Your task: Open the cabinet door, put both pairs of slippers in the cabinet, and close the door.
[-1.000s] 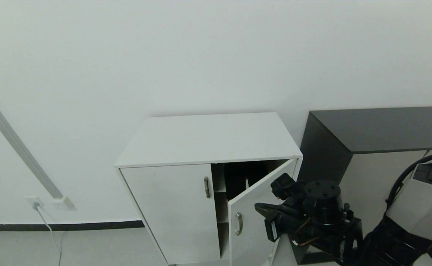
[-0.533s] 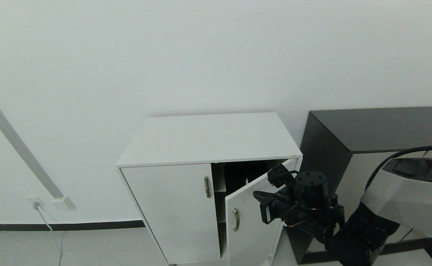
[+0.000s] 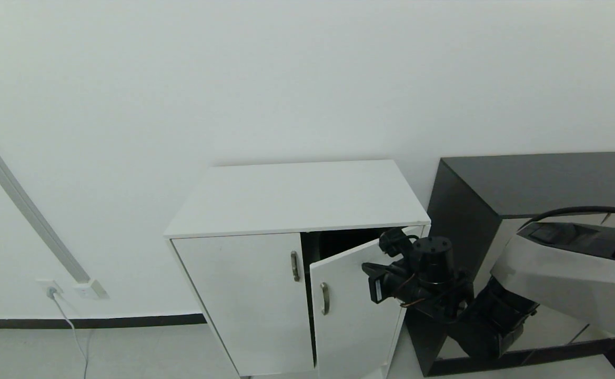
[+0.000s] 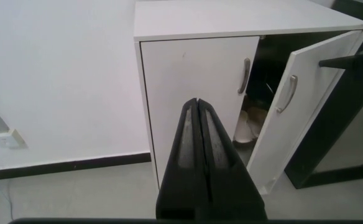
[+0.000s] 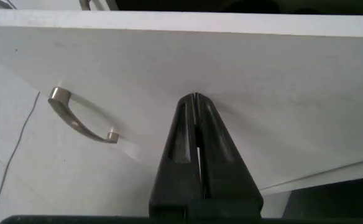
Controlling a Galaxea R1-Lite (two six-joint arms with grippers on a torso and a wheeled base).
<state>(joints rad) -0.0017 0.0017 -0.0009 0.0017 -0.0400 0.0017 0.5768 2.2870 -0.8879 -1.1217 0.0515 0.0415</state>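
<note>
The white cabinet (image 3: 296,197) stands against the wall with its left door (image 3: 239,300) shut and its right door (image 3: 349,321) ajar by a narrow gap. My right gripper (image 3: 365,267) is shut, and its tip rests against the outer face of the right door (image 5: 281,74), beside the metal handle (image 5: 82,118). Light slippers (image 4: 251,126) lie on a lower shelf inside, seen through the gap. My left gripper (image 4: 197,106) is shut and empty, held back in front of the left door (image 4: 194,81).
A dark sideboard (image 3: 538,181) stands close to the cabinet's right side. A wall socket (image 3: 49,288) with a hanging cable and a slanted cable duct (image 3: 23,210) are on the wall to the left. Bare floor lies in front.
The right door has swung toward shut, its gap much narrower. My right gripper moved left and toward the cabinet with the door.
</note>
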